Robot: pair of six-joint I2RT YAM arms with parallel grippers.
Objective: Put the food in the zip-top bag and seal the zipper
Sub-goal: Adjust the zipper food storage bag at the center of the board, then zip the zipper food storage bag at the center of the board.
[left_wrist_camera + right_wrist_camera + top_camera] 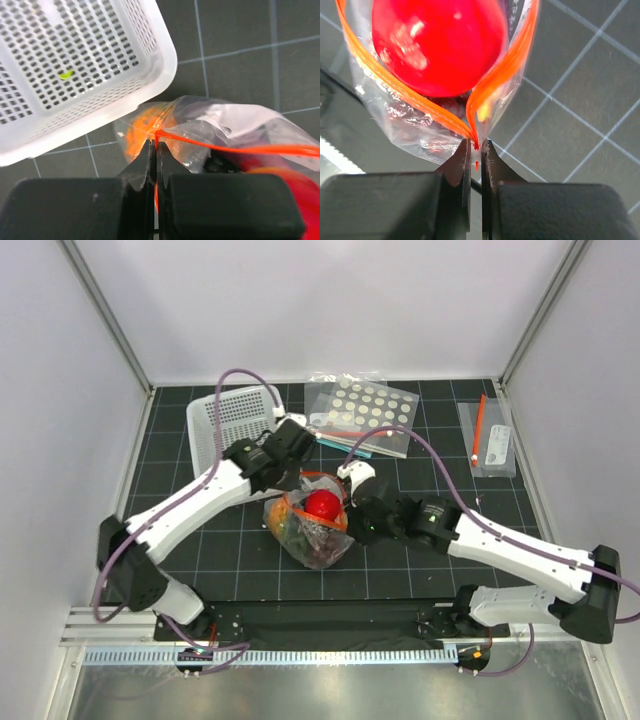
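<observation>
Top external view: a clear, crinkly zip-top bag (312,532) lies near the middle of the table (420,570), between two robot arms that reach in from the near edge. The left gripper (302,476) meets the bag's far left corner and the right gripper (352,502) meets its right corner. In the left wrist view, the black fingers are pressed together on the end of the thin red-orange zipper (240,147), pinching it. In the right wrist view, that gripper likewise pinches the other end, where the zipper's two strips join. From there the strips spread apart around a glossy red apple (437,45) that sits in the bag's open mouth. An orange pineapple (150,125) shows through the plastic just beyond the left gripper. A white perforated basket (230,420) stands just beyond the left arm, close to the bag. Farther back lies a larger clear bag with white dots (365,405), and at the far right a small clear bag with a white label (490,440), well apart. The table is dark with a pale grid, enclosed by plain white walls (330,300).
</observation>
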